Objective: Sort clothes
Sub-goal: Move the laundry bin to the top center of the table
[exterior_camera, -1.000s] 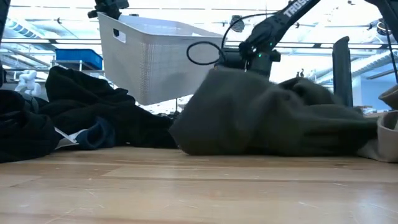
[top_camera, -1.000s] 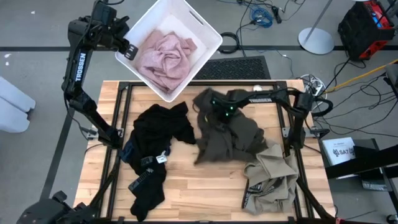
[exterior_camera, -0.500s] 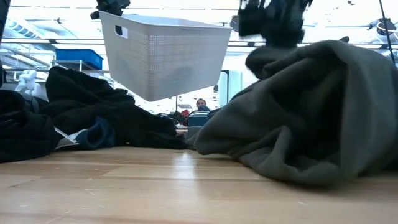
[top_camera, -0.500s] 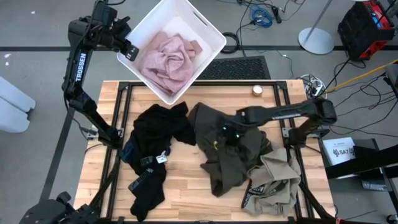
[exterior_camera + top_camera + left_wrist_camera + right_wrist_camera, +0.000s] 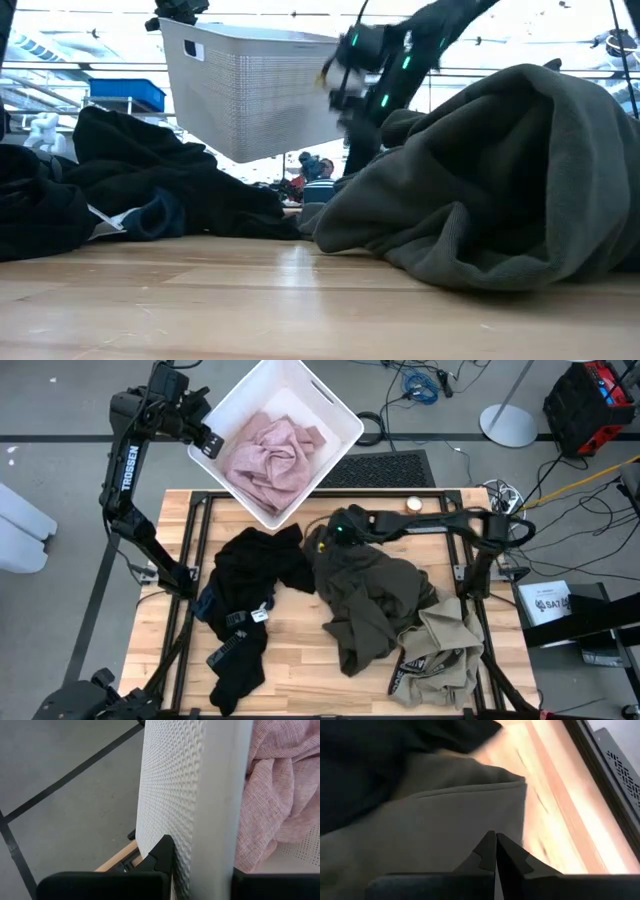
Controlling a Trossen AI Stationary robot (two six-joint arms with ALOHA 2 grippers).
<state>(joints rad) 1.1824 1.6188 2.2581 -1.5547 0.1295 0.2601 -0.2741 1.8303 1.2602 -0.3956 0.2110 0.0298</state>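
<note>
Several garments lie on the wooden table (image 5: 290, 660), and we start with the biggest. The dark olive-green garment (image 5: 370, 595) sprawls across the centre of the high view, in the same heap it had half a second ago; a second ago it sat bunched higher, nearer the table's far edge. What has changed is the right gripper (image 5: 340, 530): it has left the middle of that heap and now sits at the garment's upper left corner, near the bin. In the right wrist view its fingers (image 5: 495, 855) meet tip to tip with no cloth between them, so we judge the olive piece dropped rather than carried.

The white bin (image 5: 330, 405), upper centre, hangs off the table's far edge, clamped at its wall by the left gripper (image 5: 205, 440); the pale pink garment (image 5: 270, 452) lies inside. The black clothes (image 5: 255, 575) with a dark blue piece (image 5: 208, 603) lie centre left, the khaki-tan garment (image 5: 440, 645) lower right.

We judge only the pink one sorted; the olive needs a fresh grasp.
</note>
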